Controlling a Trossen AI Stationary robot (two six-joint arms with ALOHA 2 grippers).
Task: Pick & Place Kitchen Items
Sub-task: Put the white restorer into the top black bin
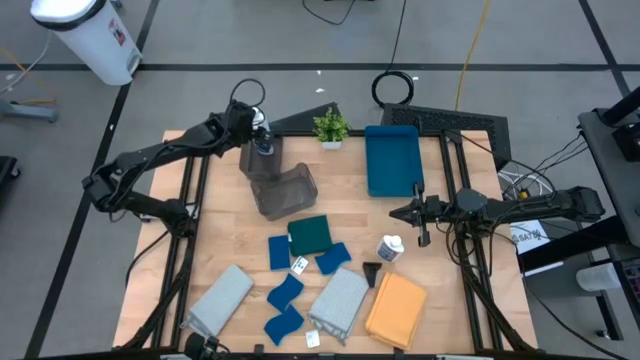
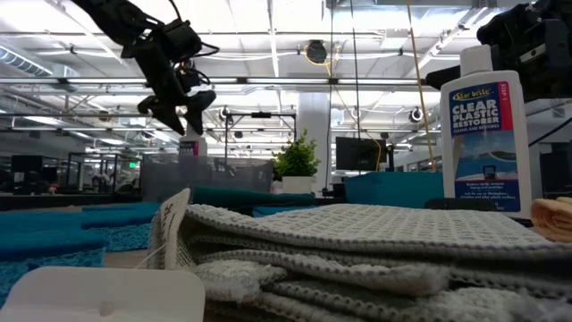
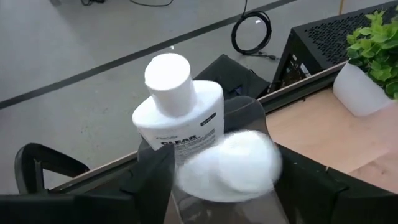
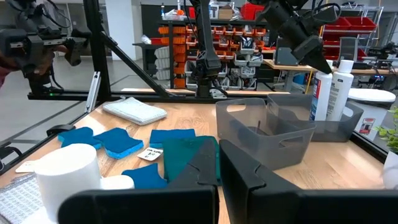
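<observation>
Where bins stand, white blue-labelled bottle (image 3: 180, 118), upright

Grey floor (image 1: 250, 40), perhaps concrete

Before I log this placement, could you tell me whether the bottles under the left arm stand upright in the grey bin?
Upright. In the right wrist view two white bottles stand side by side, caps up, inside the far grey bin, with the left gripper open just above them.

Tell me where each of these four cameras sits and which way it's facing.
High: overhead, straight down on the table; both arms show.
Low: at tabletop height behind a grey cloth; left gripper overhead.
Left wrist: down on two white bottles in a grey bin.
Right wrist: across the table at the grey bin; own fingers show.
Shared: the bottles, both wrist views.
</observation>
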